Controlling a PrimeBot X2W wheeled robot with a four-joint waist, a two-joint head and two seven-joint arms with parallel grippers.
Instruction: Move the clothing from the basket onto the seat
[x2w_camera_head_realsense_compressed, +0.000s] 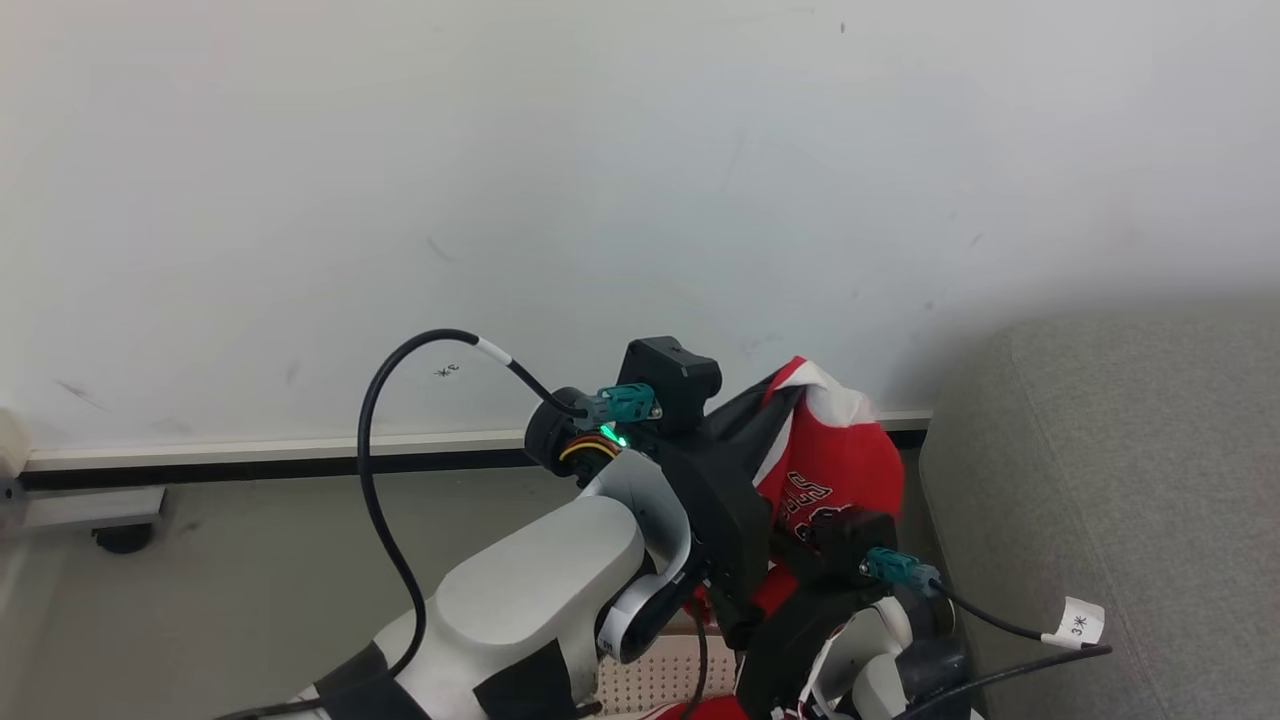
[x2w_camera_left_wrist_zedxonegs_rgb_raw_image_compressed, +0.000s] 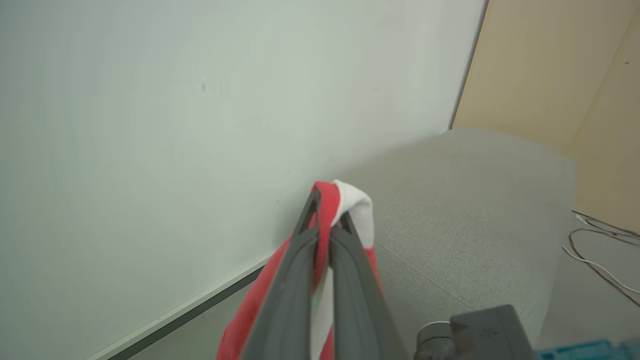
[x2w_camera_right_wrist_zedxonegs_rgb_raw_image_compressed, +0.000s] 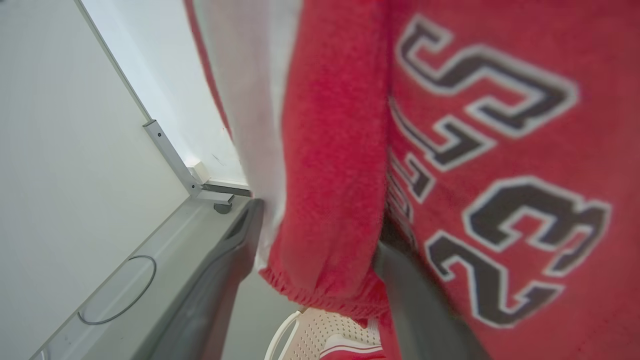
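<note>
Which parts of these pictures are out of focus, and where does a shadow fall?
Left wrist view: the fingers gripping the red garment are blurred, the seat weave is sharp. Right wrist view: the garment's lettering is soft, too near the lens. Head view: even light, a faint shadow on the wall beside the seat.

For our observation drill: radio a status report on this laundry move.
Left gripper shut on red jersey, lifted above basket. Right gripper open around hanging fabric. Sofa seat alongside, no obstacle seen.
</note>
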